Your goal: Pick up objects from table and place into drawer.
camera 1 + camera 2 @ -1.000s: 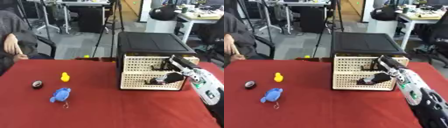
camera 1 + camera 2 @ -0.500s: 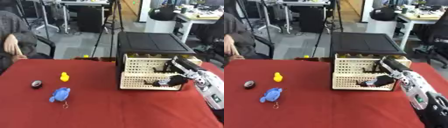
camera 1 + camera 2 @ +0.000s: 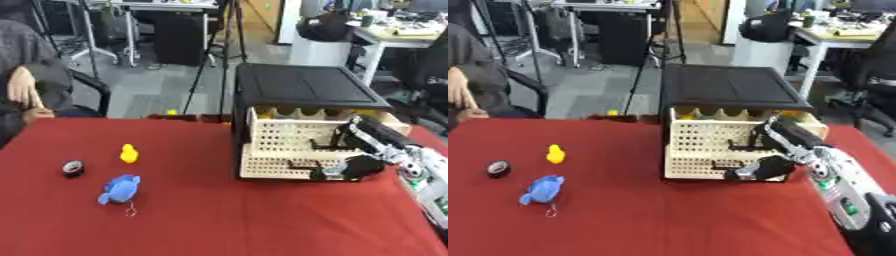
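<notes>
A black-topped cabinet [image 3: 306, 85] with cream perforated drawers stands at the table's right. Its upper drawer [image 3: 293, 132] is pulled out a little, showing cream dividers and some yellow under the top. My right hand [image 3: 366, 150] is at the drawer front, fingers curled at the upper drawer's handle [image 3: 328, 146], with the thumb low by the bottom drawer. On the left of the red cloth lie a yellow duck [image 3: 129, 153], a blue toy [image 3: 119, 187] and a small black round thing [image 3: 73, 168]. My left hand is out of sight.
The red table [image 3: 210, 220] has bare cloth in the middle and front. A seated person [image 3: 26, 90] is at the far left edge, not touching anything. Desks, a tripod and chairs stand behind the table.
The upper drawer has slid out a little towards me. My right hand has drawn back with it. The toys have not moved.
</notes>
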You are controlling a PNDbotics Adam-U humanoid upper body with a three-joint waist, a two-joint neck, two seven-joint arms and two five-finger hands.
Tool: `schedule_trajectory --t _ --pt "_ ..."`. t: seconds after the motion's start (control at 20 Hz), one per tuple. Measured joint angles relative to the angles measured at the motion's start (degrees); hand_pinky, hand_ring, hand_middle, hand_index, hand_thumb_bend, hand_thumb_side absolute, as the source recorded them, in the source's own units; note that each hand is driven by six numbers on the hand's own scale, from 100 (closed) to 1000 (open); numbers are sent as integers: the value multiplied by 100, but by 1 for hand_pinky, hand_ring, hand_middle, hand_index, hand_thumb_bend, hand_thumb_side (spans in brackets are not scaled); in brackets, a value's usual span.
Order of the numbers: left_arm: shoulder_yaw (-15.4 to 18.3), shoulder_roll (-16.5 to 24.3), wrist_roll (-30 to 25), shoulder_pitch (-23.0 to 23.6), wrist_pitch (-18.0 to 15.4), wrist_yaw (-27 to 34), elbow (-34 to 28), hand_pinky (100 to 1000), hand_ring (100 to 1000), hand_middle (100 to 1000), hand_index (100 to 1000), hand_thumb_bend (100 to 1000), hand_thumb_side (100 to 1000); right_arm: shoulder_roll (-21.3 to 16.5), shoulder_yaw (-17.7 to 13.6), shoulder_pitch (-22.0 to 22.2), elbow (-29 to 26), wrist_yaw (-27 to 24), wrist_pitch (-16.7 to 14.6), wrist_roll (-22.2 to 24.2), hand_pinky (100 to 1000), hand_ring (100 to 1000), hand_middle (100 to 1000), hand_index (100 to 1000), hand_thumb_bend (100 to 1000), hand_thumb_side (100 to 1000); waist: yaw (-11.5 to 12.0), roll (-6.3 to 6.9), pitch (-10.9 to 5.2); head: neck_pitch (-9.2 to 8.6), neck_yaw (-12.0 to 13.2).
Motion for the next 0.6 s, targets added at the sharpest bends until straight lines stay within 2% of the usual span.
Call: schedule_trajectory --t 0.6 --pt "2 1 7 1 7 -1 0 426 434 515 778 100 837 -53 -116 276 -427 -153 93 8 100 100 100 422 891 619 -33 -23 -1 0 8"
